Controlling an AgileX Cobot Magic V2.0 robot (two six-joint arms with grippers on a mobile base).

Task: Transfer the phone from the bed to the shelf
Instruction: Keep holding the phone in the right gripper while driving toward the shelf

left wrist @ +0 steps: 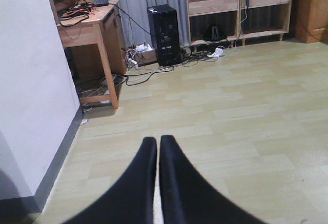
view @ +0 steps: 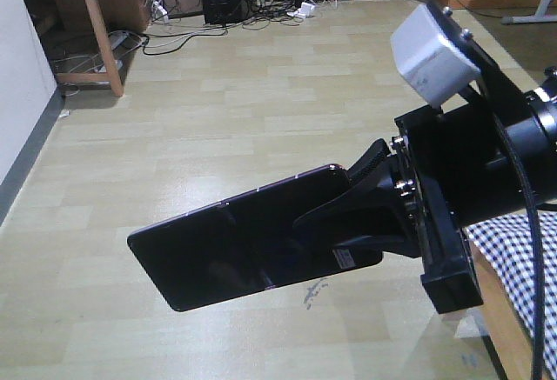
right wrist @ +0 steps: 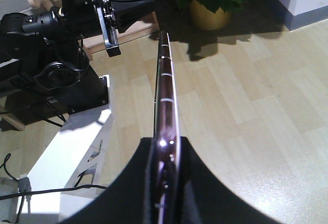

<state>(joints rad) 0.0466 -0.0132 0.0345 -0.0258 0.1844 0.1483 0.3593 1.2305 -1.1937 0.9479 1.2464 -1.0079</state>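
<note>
Now in the grasp: the right gripper (view: 335, 193), black with long tapered fingers, pinches one end of the slim, glossy black rectangular phone (view: 235, 241) with rounded corners and a pinkish rim.
Phone position: in the air, long side roughly level and free end pointing away from the arm. It hangs over the pale wood-pattern floor (view: 261, 93) and touches nothing but the fingers. The right wrist view shows it edge-on between them.
Bed: the bed (view: 522, 258), under a black-and-white small-check gingham sheet, shows only at the lower right, below the right arm. The phone is clear of it.
Left gripper: the left gripper (left wrist: 156, 141) has its two black fingers pressed together on nothing, hovering over bare floor.
Middle distance: a small darker wooden side table (left wrist: 89, 26) stands by the white wall, cables beneath it.
Far wall: a black computer tower (left wrist: 165, 34), then the shelf (left wrist: 212, 6) of pale light wood, well apart from the phone.
Done: pickup and lift off the bed, apparently.
Left: carrying across the room, setting the phone flat on the plank, and letting go.
</note>
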